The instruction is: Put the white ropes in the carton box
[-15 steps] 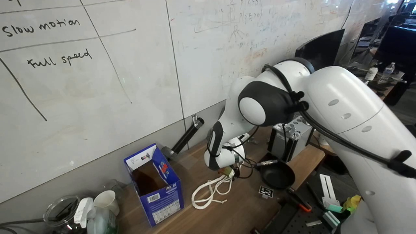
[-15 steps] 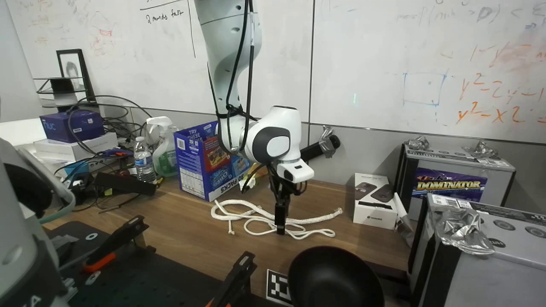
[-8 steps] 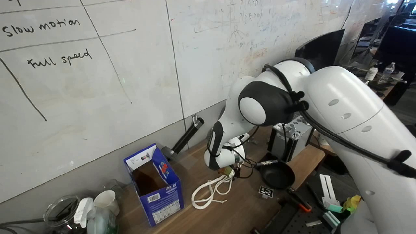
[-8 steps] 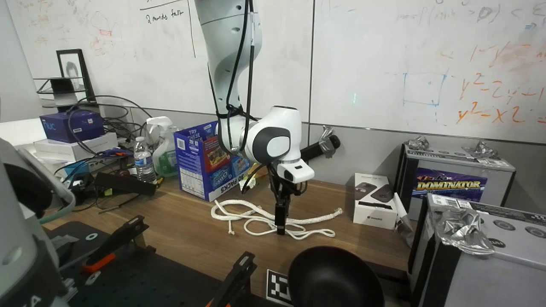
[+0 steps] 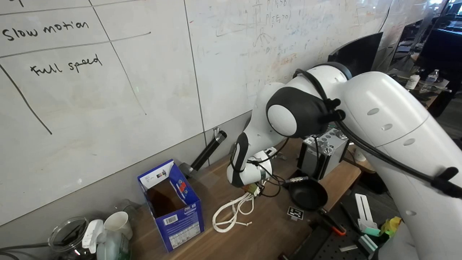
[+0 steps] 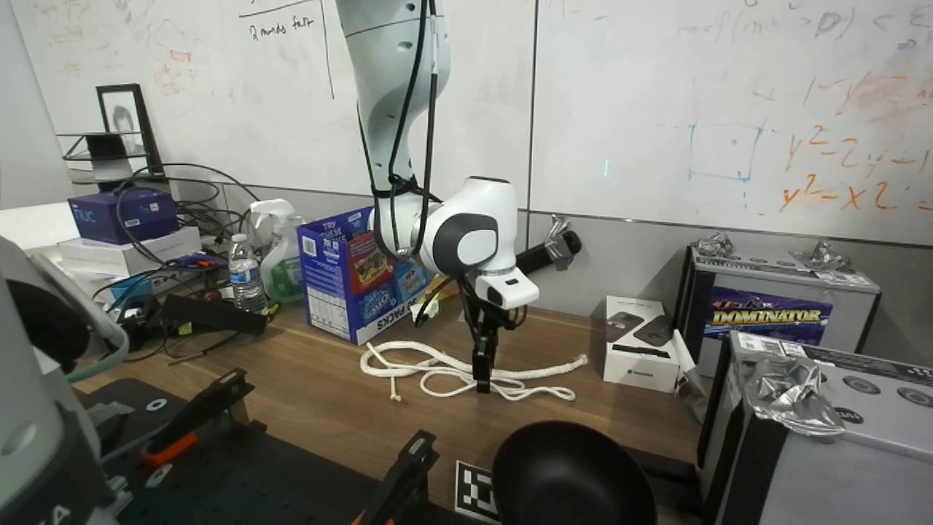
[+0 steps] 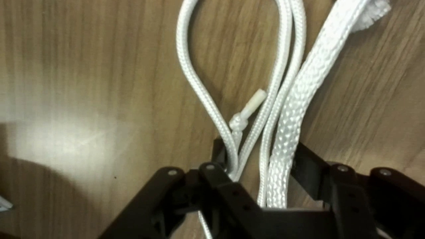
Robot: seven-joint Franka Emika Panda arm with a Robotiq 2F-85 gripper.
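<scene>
The white ropes (image 6: 539, 374) lie in loops on the wooden table and also show in an exterior view (image 5: 215, 219). In the wrist view the ropes (image 7: 308, 78), several thin cords and one thick braided piece, run bunched between my fingers. My gripper (image 6: 482, 379) points straight down at the middle of the ropes. In the wrist view its fingers (image 7: 257, 151) are on both sides of the bunch and not yet shut on it. The pads are partly hidden. The blue carton box (image 6: 326, 299) stands upright and open-topped near the wall; its brown inside shows in an exterior view (image 5: 184, 225).
A black pan (image 6: 572, 474) sits in front of the ropes. A white phone box (image 6: 641, 357) and grey battery units (image 6: 809, 415) stand to one side. A spray bottle (image 6: 284, 266) and a white cup (image 5: 119, 224) stand near the carton box. The whiteboard wall runs behind.
The arm has moved slightly in the last half second. The gripper tips are a little to the side, at the same height, and the rope strands near them have shifted along with them. The carton box has not moved.
</scene>
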